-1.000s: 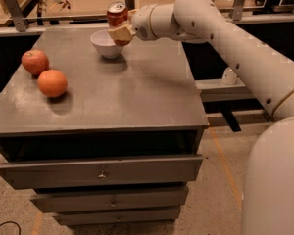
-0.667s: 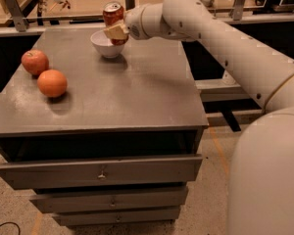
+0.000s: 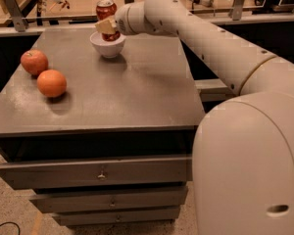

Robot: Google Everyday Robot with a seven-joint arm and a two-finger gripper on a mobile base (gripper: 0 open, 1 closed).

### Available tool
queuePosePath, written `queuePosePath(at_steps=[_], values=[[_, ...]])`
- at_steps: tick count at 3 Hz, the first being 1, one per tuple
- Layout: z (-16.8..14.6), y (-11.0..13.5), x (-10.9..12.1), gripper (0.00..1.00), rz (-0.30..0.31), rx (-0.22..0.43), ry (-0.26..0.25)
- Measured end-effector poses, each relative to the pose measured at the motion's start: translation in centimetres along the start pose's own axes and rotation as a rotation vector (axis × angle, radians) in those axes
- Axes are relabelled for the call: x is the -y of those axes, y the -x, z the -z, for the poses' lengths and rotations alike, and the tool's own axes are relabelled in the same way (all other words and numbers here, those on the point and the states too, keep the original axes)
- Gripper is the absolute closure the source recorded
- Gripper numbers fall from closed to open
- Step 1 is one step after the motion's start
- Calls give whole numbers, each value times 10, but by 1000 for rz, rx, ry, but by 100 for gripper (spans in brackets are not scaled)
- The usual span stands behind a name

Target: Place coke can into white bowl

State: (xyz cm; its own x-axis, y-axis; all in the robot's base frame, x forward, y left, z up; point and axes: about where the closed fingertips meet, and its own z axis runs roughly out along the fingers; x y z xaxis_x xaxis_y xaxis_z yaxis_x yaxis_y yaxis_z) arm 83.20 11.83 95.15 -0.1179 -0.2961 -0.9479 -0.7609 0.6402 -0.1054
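While the arm (image 3: 201, 31) stretches over the table (image 3: 137, 92), the gripper (image 3: 107, 27) hangs near its far edge, jaws pinching the can (image 3: 106, 9) around its lower half. Held upright between them, the can dips its foot into the bowl (image 3: 108, 47) right beneath the jaws. Well away from the jaws sit an apple (image 3: 34, 61) and an orange (image 3: 52, 82), just beside each other.

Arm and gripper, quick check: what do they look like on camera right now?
The arm is smooth cream-white, made of thick rounded tubular segments with thin seams at the joints; no cables show, just a few small dark marks. The gripper, at the coke can over the white bowl, has blocky tan fingers.
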Motion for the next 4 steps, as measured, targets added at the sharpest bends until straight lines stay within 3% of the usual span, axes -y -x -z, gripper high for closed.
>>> queuePosePath(at_steps=[2, 4], values=[[-32, -8, 4, 59, -99, 2, 22], [-33, -14, 4, 12, -130, -10, 3]])
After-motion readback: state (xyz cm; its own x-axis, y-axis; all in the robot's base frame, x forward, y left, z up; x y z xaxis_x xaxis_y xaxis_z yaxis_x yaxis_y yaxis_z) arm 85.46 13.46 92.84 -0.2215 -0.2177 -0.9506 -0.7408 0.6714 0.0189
